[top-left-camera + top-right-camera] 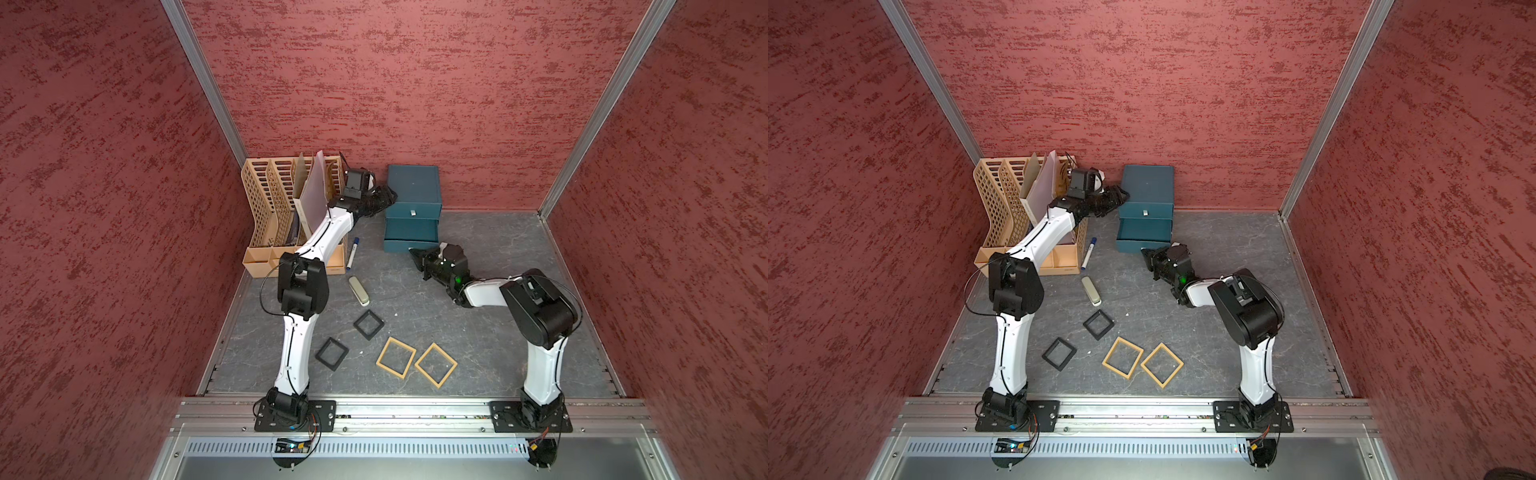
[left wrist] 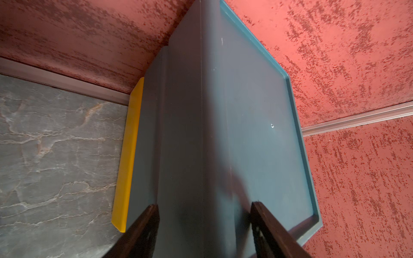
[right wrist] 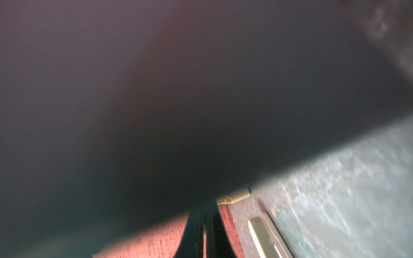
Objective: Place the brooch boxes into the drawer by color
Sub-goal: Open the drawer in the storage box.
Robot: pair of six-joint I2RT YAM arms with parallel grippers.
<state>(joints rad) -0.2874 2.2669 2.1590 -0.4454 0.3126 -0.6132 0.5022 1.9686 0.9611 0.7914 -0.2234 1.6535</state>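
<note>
The dark teal drawer (image 1: 413, 187) chest stands at the back wall with its lowest drawer pulled out a little. My left gripper (image 1: 388, 198) is open, its fingers (image 2: 152, 214) straddling the chest's upper left edge. My right gripper (image 1: 412, 251) is shut, its tip at the middle of the lowest drawer's front. That drawer's pull is hidden, and the dark drawer (image 3: 178, 111) fills the right wrist view. Two black brooch boxes (image 1: 368, 325) (image 1: 332, 353) and two larger tan ones (image 1: 395, 358) (image 1: 436, 365) lie flat near the front.
A beige slotted file rack (image 1: 282, 216) holding folders stands left of the chest, close behind my left arm. A blue-capped marker (image 1: 352, 253) and a grey-green block (image 1: 358, 291) lie between the rack and the black boxes. Red walls close in three sides.
</note>
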